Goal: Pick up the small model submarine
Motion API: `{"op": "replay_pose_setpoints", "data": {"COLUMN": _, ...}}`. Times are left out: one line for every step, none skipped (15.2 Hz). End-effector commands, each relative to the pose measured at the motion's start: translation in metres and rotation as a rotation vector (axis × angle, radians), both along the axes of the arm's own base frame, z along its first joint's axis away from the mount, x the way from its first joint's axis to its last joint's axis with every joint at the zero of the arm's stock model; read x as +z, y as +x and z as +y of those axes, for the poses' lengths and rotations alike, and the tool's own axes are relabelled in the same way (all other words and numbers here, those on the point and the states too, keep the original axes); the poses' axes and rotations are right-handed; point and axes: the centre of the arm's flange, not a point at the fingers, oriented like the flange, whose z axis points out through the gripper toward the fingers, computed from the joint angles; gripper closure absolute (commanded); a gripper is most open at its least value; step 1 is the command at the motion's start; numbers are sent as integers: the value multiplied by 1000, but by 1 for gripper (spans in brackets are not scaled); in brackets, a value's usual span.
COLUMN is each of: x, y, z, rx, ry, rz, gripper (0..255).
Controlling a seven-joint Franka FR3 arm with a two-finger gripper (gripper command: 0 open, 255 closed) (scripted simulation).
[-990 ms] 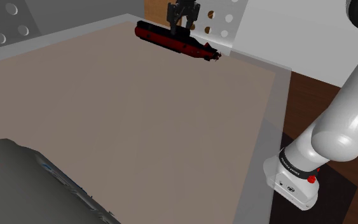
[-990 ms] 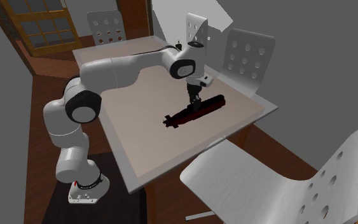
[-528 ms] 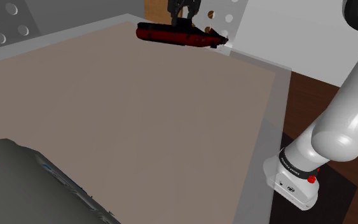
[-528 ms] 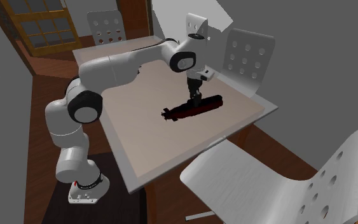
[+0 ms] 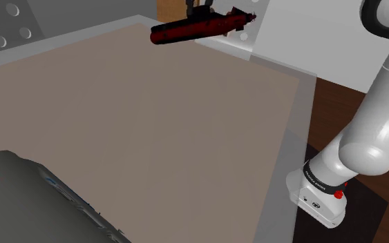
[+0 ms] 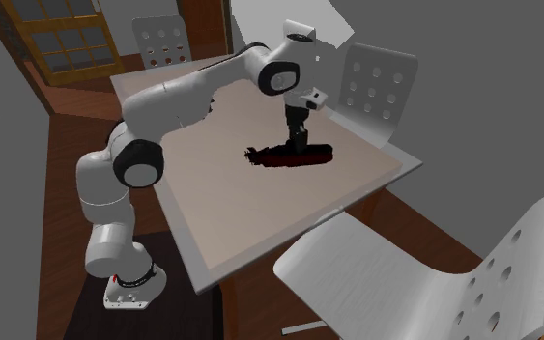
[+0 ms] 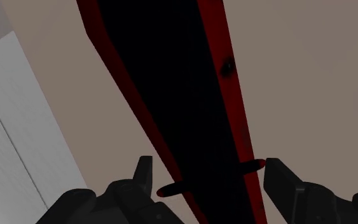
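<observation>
The gripper (image 6: 300,141) was clamped on the red-and-black submarine (image 5: 179,31), which hung clear of the table (image 5: 151,124) near its far edge. Lift judged essentially complete; only secure retention was outstanding.

Black-and-red submarine (image 7: 184,95) between the jaws — apparently clasped — over tan tabletop (image 7: 311,76).

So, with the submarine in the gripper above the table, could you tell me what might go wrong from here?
First, the gripper clasps the long submarine at one narrow spot, so the hull may pivot between the fingers or slip out and drop onto the table. Second, a white chair stands close beside that corner of the table; one end of the submarine could strike its back if the arm swings that way.
</observation>
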Motion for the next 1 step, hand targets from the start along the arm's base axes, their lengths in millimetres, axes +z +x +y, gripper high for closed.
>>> {"op": "replay_pose_setpoints", "data": {"x": 5, "y": -1, "z": -1, "rx": 0, "ry": 1, "rz": -3, "gripper": 255}}
